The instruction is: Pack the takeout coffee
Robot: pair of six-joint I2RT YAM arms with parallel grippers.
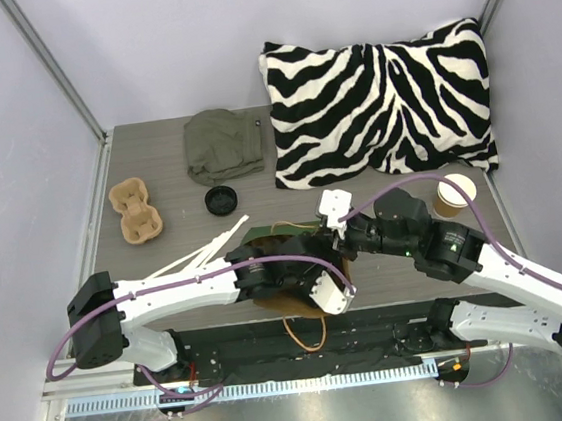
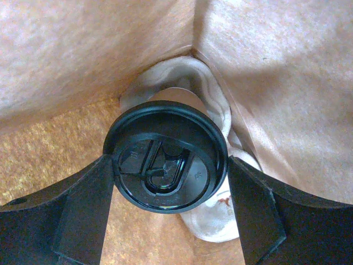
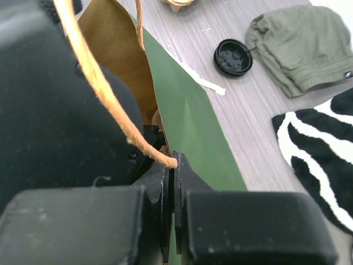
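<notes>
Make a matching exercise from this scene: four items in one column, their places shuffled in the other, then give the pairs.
Items
1. takeout coffee
2. loose black lid
3. lidless cup
4. pulp cup tray

Places
A. left side of the table
B. beside the zebra pillow, far right
C. inside the green bag
D. just in front of the olive cloth

Pairs: 1-C, 2-D, 3-B, 4-A

Right end effector [image 3: 172, 164] on green bag [image 3: 190, 121]
</notes>
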